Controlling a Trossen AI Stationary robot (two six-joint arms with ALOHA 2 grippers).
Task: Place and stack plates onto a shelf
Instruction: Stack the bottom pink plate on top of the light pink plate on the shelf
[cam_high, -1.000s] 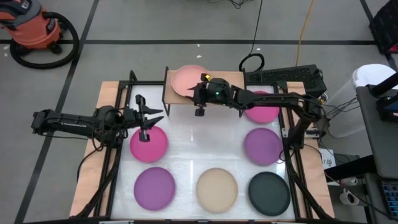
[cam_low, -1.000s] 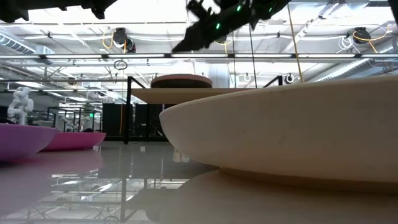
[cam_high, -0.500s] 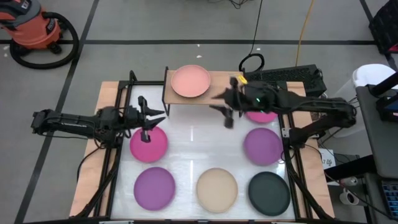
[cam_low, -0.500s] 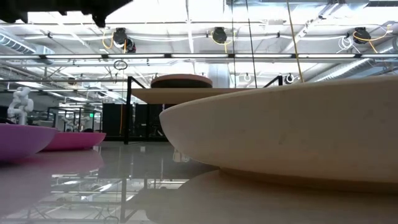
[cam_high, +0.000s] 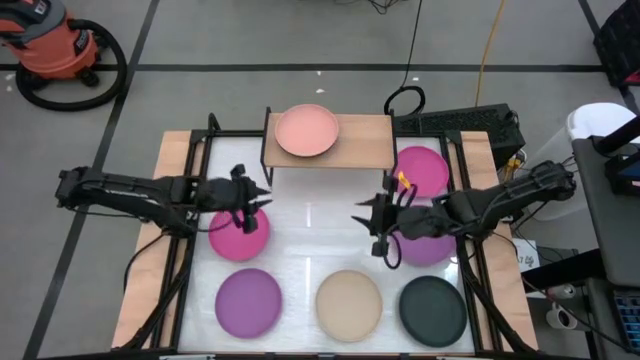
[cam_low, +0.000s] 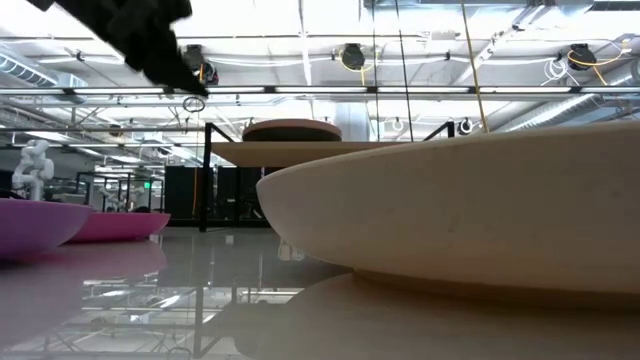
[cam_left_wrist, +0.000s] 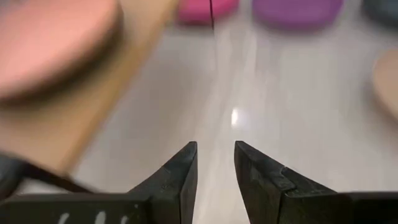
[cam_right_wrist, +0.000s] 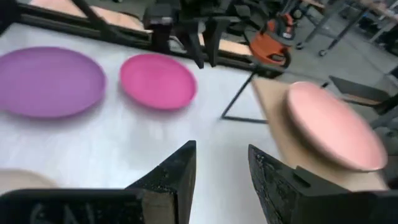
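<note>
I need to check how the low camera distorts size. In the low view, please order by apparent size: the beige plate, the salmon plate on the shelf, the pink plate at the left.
1. Beige plate, largest only by nearness.
2. Pink plate, cropped.
3. Salmon plate, farthest.

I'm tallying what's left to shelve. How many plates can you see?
7: salmon plate on the shelf; on the table, hot pink ones, purple ones, beige, dark grey.

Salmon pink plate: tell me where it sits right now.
In the high view the salmon pink plate lies on the left half of the shelf, at the table's far edge, apart from the other plates on the white surface below.
</note>
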